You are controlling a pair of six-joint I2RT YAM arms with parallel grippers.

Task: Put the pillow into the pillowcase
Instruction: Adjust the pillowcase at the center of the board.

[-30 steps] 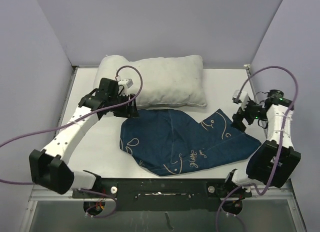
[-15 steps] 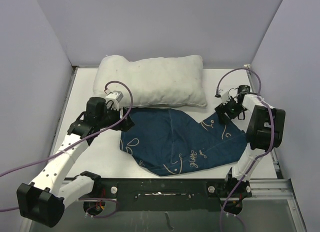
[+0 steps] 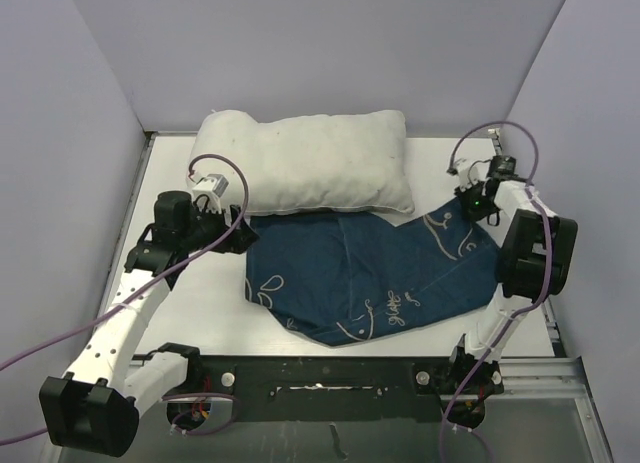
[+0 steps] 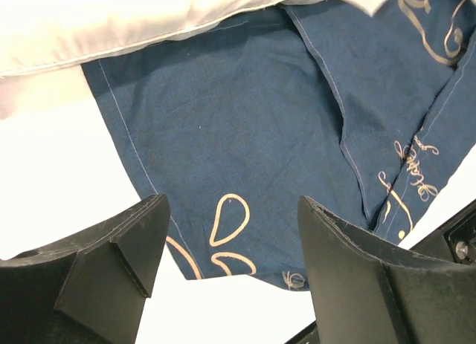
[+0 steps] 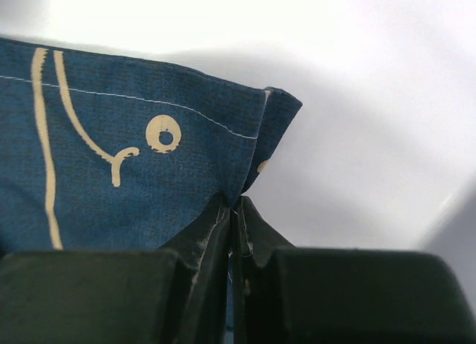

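The right gripper (image 5: 234, 210) had its fingers pressed tight on a corner of the pillowcase (image 5: 111, 166). The navy cloth was pinched between the tips, and a small fold poked out beyond them. That corner lay by the right edge of the worktop (image 3: 215, 293), towards its far right corner.

The left gripper (image 4: 230, 240) had its fingers spread with nothing between them. It hovered over the pillowcase's left edge, apparently clear of the cloth.

The pillowcase lay flat and rumpled across the middle of the worktop. Its far edge met the pillow (image 3: 310, 168), which lay lengthwise along the far edge, wholly outside the sack.

The step in hand looked like dragging the pillowcase by its corner towards the far right. Next, the right gripper would likely pull the cloth further that way, while the left gripper stayed waiting. Which edge held the opening could not be told for certain.

The right arm was folded steeply, with its wrist reaching out along the right edge and tipped down. The left arm stretched diagonally from its base, with its wrist bent rightward towards the cloth.
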